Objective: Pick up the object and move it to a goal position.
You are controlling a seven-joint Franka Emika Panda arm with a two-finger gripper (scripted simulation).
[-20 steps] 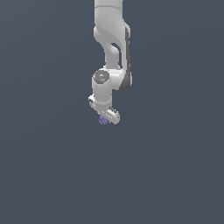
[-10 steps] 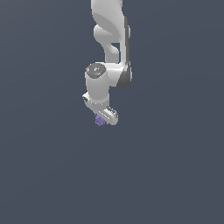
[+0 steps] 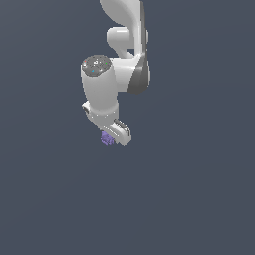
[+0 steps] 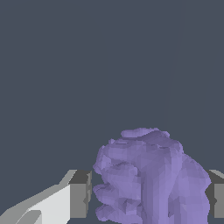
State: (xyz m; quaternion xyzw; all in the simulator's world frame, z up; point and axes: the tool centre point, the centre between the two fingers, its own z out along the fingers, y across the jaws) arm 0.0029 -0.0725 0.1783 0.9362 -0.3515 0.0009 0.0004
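Now, white pincer (image 3: 110,138) clamped on knobbly purple object (image 3: 105,139), fingers (image 4: 80,192) touching its sides

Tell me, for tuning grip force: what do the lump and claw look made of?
Lump: matte purple, faceted and knobbly, like rough clay or stone; a render, so unsure. Claw: smooth white shell, plastic-like, with grey pads against the lump.

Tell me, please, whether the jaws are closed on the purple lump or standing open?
Shut on it. In the wrist view the purple lump fills the gap, with a grey pad against each side; the exterior view shows it tucked at the gripper.
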